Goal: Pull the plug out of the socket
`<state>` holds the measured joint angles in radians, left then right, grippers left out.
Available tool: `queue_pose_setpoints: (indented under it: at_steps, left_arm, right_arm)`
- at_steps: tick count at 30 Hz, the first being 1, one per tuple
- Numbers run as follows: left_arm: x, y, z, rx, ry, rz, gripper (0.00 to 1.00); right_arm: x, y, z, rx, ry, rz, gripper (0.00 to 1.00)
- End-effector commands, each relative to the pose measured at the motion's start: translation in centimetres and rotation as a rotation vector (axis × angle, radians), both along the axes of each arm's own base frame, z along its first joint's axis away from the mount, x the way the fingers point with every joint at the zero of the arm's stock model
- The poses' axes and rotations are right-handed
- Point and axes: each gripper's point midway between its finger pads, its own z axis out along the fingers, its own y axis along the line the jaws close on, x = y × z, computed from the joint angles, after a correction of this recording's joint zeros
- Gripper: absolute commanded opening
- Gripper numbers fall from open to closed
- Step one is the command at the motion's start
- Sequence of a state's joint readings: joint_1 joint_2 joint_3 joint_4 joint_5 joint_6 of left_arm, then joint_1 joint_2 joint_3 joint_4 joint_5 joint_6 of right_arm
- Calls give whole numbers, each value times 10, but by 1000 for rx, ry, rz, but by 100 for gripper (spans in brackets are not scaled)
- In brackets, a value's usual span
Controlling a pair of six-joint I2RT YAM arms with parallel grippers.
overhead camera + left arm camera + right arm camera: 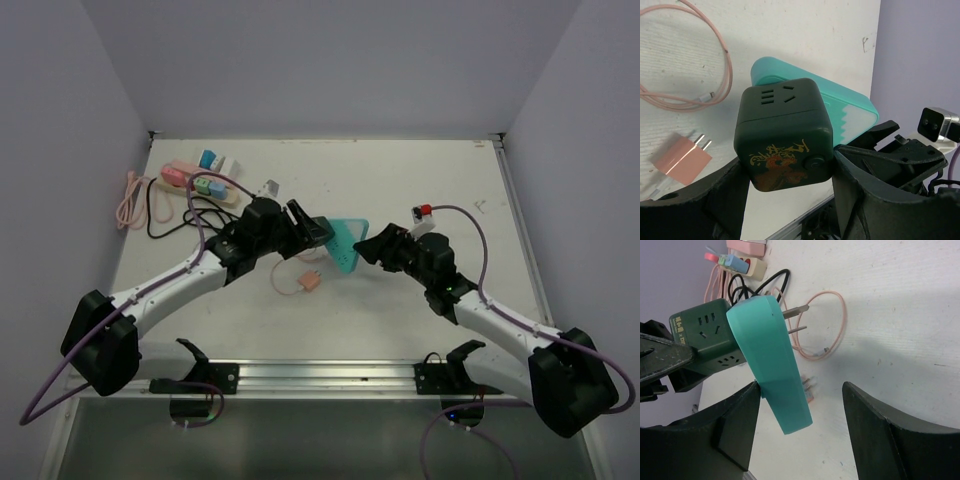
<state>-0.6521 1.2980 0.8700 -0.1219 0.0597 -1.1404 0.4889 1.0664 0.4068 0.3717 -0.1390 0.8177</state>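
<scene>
**Item: teal socket [765, 355], with dark green cube plug [785, 132]**

**Location.** Mid-desk, raised off the desk [400, 320] between the two arms. The socket's flat side lies against the cube's far side. You cannot tell from any view what joins them there.

**Grip state.** The left gripper [787, 175] clamps the cube by its lower half, one finger on each side. The right gripper [800, 390] stands spread wide and grasps nothing. One finger sits at the socket's tapered end, and contact there is not clear.

**Orientation.** The socket is a flat wedge. Seen from above, its long axis runs roughly from the far edge to the near edge, with the broad end far and the narrow end near, leaning a little toward the right edge. Its two bare blades [796, 310] point away from the cube, seemingly down toward the desk top.

**Hazards, as judged.**
- You have no hold on the socket, so if it hangs only on the cube it can drop blades-first onto the pink plug [682, 160] and pink cable [725, 55] lying beneath.
- Closing on the narrow tip alone (a sloped, slick surface) can squeeze the wedge out sideways.
- A pull off the blade line can twist the cube in the left fingers.
</scene>
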Motion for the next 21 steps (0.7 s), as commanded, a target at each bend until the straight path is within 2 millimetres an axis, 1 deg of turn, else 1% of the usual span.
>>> queue_pose_setpoints:
  at_steps: [1, 2, 3, 4, 5, 6, 8, 9, 10, 11, 12, 13, 14, 15, 16, 17, 18, 19, 20, 21]
  left_arm:
    - [18, -5, 38, -73, -124, 42, 0]
    - [17, -7, 37, -73, -122, 38, 0]
    - [20, -12, 44, -91, -149, 33, 0]
    - [20, -13, 45, -87, -155, 30, 0]
    - [20, -14, 43, -78, -157, 25, 0]
    - [25, -10, 42, -43, -182, 39, 0]
    - [30, -8, 46, -1, -222, 32, 0]
    - [33, -2, 36, 77, -229, 21, 0]
    - [35, -2, 41, 97, -258, 12, 0]
    - [37, -1, 41, 120, -277, 2, 0]
    - [39, 1, 41, 161, -315, -23, 0]
    - [40, 0, 44, 178, -349, -42, 0]
    - [39, -1, 44, 196, -369, -71, 0]
    - [40, -6, 52, 203, -437, -117, 0]
    - [39, -10, 55, 206, -468, -152, 0]
    - [36, -14, 58, 205, -502, -196, 0]
    - [31, -20, 60, 212, -547, -267, 0]
    - [29, -22, 63, 210, -576, -290, 0]
    - [27, -23, 64, 212, -596, -313, 0]
    - [23, -25, 68, 210, -642, -349, 0]
  right_arm:
    - [16, -20, -17, -58, 23, -117, 69]
    - [18, -18, -13, -51, 15, -111, 69]
    - [19, -17, -14, -52, 14, -108, 70]
    - [19, -16, -12, -51, 13, -103, 71]
    - [20, -15, -7, -47, 2, -96, 72]
    - [18, -17, -10, -72, 9, -89, 76]
    - [17, -18, 9, -78, -30, -84, 80]
    - [11, -23, 5, -129, -15, -74, 84]
    - [8, -26, 19, -139, -46, -72, 86]
    - [10, -27, 37, -151, -71, -70, 87]
    - [2, -35, 30, -231, -39, -56, 89]
    - [0, -38, 37, -260, -45, -51, 89]
    - [3, -39, 62, -266, -87, -49, 89]
    - [-4, -42, 60, -322, -65, -17, 89]
    - [-5, -42, 67, -339, -72, 0, 89]
    - [-1, -37, 87, -338, -91, 20, 89]
    - [-4, -37, 86, -372, -70, 50, 89]
    - [-5, -31, 91, -371, -63, 92, 89]
    - [-3, -26, 108, -356, -80, 109, 89]
    - [-1, -22, 99, -372, -32, 137, 89]
